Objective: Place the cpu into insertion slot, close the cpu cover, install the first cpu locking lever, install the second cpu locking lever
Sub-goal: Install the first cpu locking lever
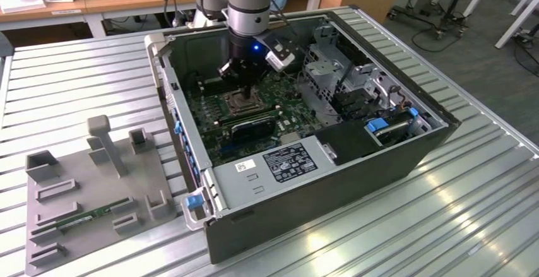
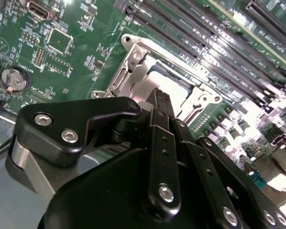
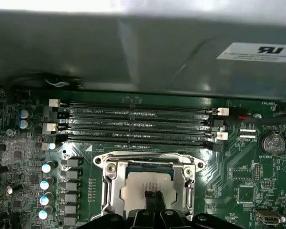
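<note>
Gripper [image 3: 152,200]: fingers narrowed almost together, tips pressing on or just above the cpu; contact unclear.
Cpu [image 3: 143,188]: silvery-tan, lying flat in the slot [image 3: 133,168].
Cover [image 3: 187,183]: silver frame lying around the cpu.
Board [image 1: 291,100]: green, inside the open case [image 1: 337,176].
Memory slots [image 3: 133,125]: long, black, beside the slot.

cpu [image 3: 145,187] in insertion slot [image 3: 109,191]; tool [image 3: 154,201] above it

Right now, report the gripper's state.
Gripper: shut, fingertips together over the cpu seated in the insertion slot; holding nothing.
</note>
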Action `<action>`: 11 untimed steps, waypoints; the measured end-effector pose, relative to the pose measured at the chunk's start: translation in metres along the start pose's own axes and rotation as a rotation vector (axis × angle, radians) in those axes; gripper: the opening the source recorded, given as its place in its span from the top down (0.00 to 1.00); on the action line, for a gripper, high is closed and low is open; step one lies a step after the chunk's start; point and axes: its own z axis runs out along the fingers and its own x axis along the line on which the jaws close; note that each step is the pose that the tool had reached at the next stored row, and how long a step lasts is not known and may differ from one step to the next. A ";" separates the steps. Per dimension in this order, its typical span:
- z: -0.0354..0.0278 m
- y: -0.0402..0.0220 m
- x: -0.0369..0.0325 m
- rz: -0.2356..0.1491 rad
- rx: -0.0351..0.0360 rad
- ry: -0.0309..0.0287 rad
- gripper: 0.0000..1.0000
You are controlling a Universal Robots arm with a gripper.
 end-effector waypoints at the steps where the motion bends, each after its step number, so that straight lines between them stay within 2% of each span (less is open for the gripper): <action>1: 0.0000 -0.0003 0.0010 0.000 0.0000 -0.0016 0.89; 6: -0.0002 -0.0011 0.0032 0.000 0.0001 -0.0062 0.89; 11: -0.0037 -0.0011 0.0032 0.000 0.0001 -0.0069 0.89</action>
